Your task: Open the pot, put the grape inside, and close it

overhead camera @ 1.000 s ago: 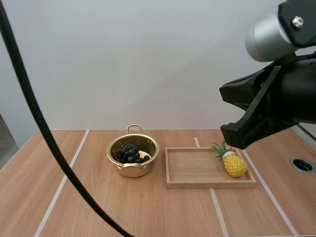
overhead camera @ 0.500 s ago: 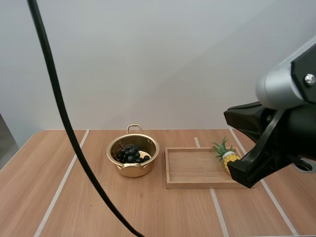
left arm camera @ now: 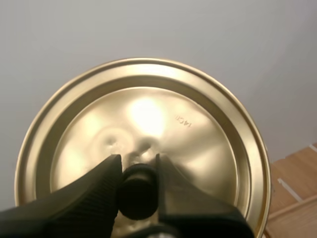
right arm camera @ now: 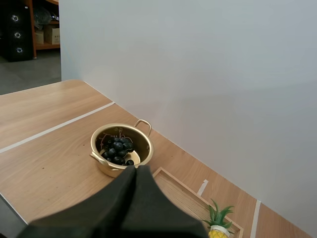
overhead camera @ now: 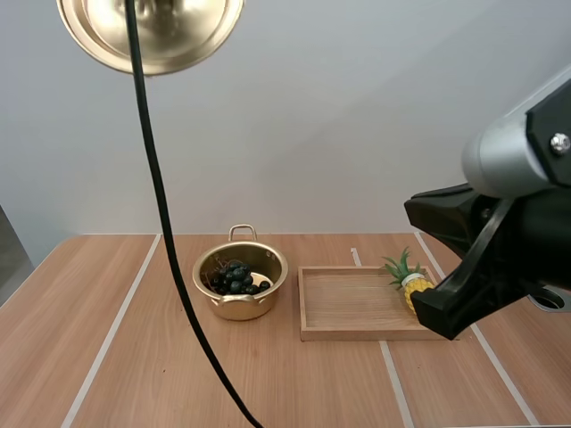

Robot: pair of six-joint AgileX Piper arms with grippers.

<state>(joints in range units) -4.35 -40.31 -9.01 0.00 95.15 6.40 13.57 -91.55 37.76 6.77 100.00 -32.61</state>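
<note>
My left gripper (left arm camera: 137, 166) is clamped on the black round knob (left arm camera: 137, 198) of the shiny gold lid (overhead camera: 187, 27), upper left. Dark grapes (overhead camera: 235, 277) (glossy, round) sit in the gold pot (overhead camera: 243, 305), centre of the wood surface (overhead camera: 53, 303). Right gripper (right arm camera: 136, 174) fingers are together.

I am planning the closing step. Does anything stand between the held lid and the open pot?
Nothing visible does. The left gripper holds the lid high by its knob; the pot below is open, only the grapes inside. The right gripper is off toward the tray.
</note>
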